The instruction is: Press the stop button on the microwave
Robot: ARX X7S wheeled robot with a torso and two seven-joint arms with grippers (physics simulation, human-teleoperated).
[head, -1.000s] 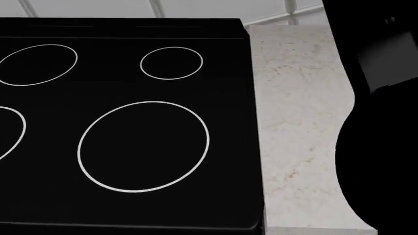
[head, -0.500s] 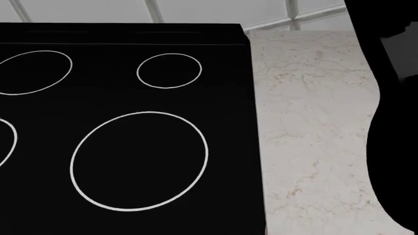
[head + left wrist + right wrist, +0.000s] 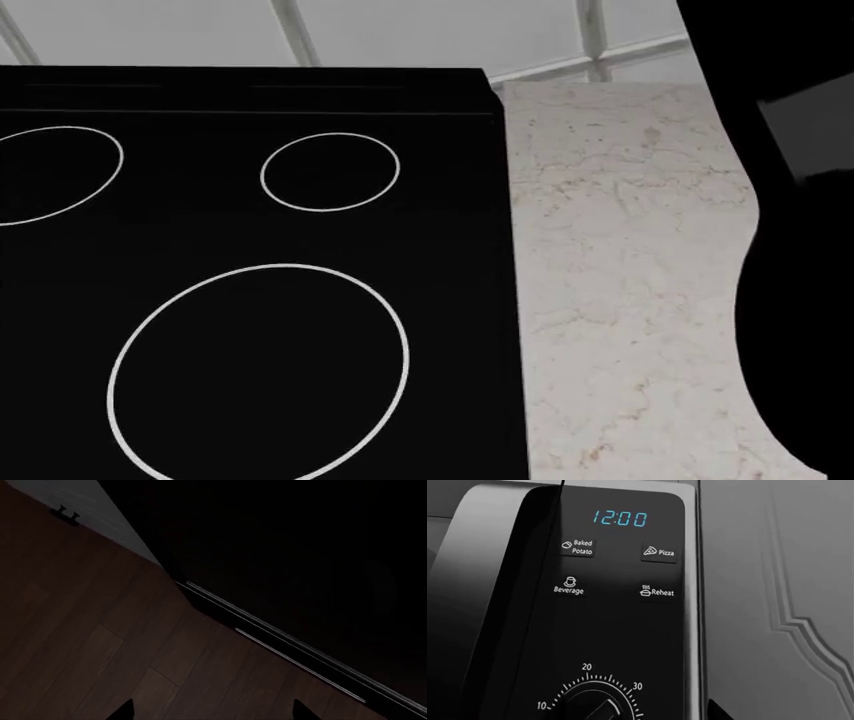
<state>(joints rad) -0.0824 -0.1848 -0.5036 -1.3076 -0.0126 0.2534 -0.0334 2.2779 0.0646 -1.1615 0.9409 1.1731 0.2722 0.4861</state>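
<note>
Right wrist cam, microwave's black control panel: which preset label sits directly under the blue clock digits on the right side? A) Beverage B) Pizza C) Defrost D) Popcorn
B: on the black glossy microwave control panel, the white Pizza label sits below the right end of the blue 12:00 clock display; Beverage is on the other side and lower.

Marble counter (image 3: 627, 280) — (beside it) black cooktop (image 3: 254, 250)

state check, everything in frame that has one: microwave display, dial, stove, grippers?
microwave display: lit, reads 12:00
timer dial: cut off by the frame edge, setting unreadable
stop button: not in view
cooktop burners: dark, no glow
left gripper: only fingertips show, spread apart, holding nothing
right gripper: jaws not in view
</note>
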